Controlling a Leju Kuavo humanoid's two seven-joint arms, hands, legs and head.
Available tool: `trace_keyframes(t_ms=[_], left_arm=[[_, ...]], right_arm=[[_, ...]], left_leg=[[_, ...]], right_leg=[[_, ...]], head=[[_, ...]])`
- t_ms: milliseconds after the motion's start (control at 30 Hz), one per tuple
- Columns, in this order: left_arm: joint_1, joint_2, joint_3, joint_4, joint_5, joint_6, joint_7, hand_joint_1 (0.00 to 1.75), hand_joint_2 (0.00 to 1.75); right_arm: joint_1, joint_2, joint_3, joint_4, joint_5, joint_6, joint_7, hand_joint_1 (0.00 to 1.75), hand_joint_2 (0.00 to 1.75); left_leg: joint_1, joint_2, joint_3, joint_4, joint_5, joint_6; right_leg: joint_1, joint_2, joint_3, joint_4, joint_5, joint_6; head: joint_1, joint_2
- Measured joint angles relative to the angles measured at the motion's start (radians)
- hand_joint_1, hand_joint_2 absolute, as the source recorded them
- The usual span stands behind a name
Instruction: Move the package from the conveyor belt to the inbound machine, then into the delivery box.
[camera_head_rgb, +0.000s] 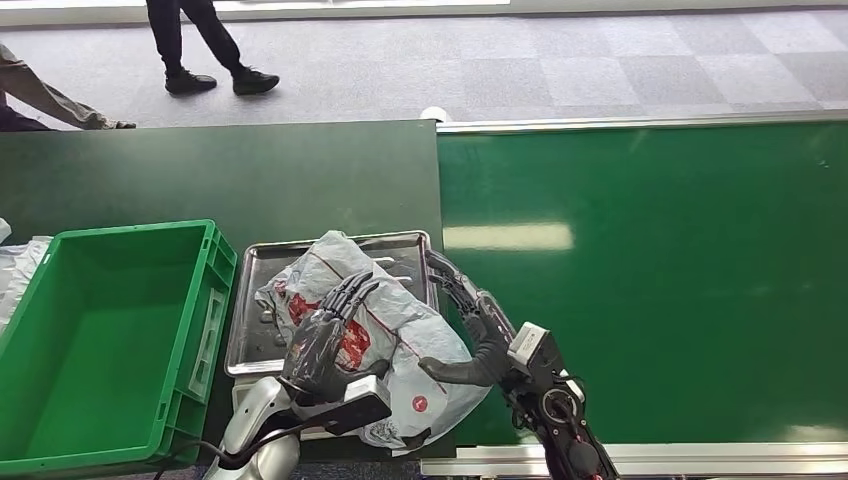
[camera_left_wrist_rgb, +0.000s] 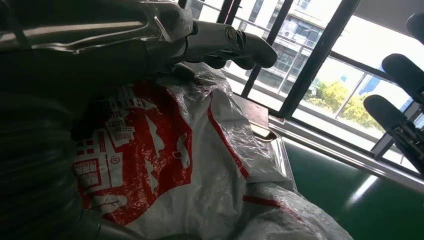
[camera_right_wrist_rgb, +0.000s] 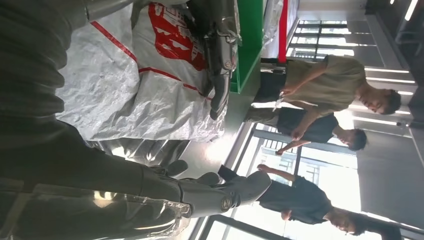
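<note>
The package, a crumpled grey-white plastic bag with red print, lies on the metal tray of the inbound machine, and its near end hangs over the tray's front edge. My left hand points forward over the package, fingers straight and apart. My right hand sits at the package's right side by the belt's edge. Its fingers stretch forward along the tray and its thumb points toward the package. Neither hand grips the bag.
An empty green crate stands left of the tray. The green conveyor belt runs on the right, bare. Behind the dark table, one person's legs stand on the carpet and another person is at the far left. More plastic lies left of the crate.
</note>
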Motion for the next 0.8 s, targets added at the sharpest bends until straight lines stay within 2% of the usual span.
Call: trace_keyframes(t_ms=[233,800], left_arm=[[-0.004,0.002,-0.011,0.013,-0.056,-0.004,0.025,0.00,1.75],[-0.004,0.002,-0.011,0.014,-0.039,0.008,0.017,0.00,1.75]], right_arm=[[0.023,0.000,-0.012,-0.040,-0.004,0.012,0.001,0.00,1.75],[0.036,0.002,-0.030,-0.070,-0.011,0.026,0.013,0.00,1.75]], left_leg=[[0.000,0.000,0.000,0.000,0.000,0.000],[0.000,0.000,0.000,0.000,0.000,0.000]], right_leg=[[0.000,0.000,0.001,0.000,0.000,0.000],[0.000,0.000,0.001,0.000,0.000,0.000]], head=[[0.000,0.000],[0.000,0.000]])
